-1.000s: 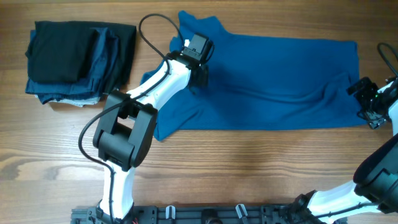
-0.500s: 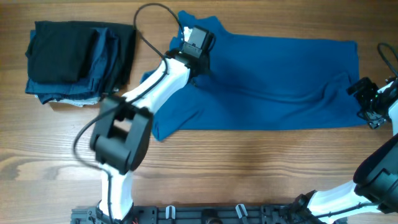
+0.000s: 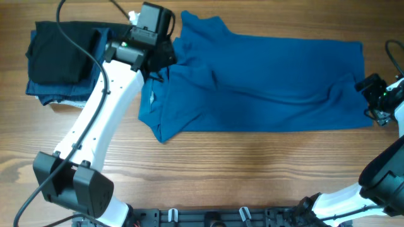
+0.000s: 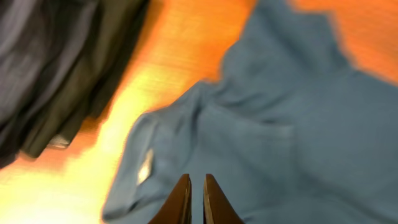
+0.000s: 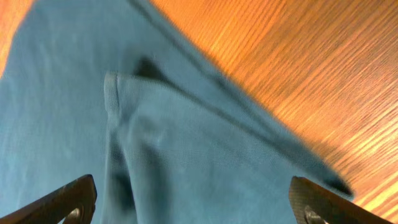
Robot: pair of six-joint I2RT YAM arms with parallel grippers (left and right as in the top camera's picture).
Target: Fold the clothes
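Shirt lies spread flat across the upper middle and right of the overhead frame, long side running left to right. A few soft ridges show near its right end. Its left end bunches a little beside the dark pile at upper left. Bare table fills the lower half.

Left gripper: jaws nearly together, only a slit between them. I see no cloth pinched there. It hangs above the shirt's left end, tips pointing down at the fabric. The wrist view is blurred, but the jaws are well clear of the cloth. The arm runs long and diagonal from the lower left of the overhead frame up to the upper left, wrist bent over the shirt's edge.

Right gripper: jaws wide, one finger in each lower corner of its wrist view, empty. It sits at the shirt's right edge, at mid right of the overhead frame, with a folded hem edge below it.

Judgement: the step in hand is getting a hold on both ends before the first fold.
- Open the left jaws and take one layer at the corner, not a bunch.
- Bite the right hem deep.
- Lift both ends evenly and keep the cloth taut.
- Steer clear of the dark pile.
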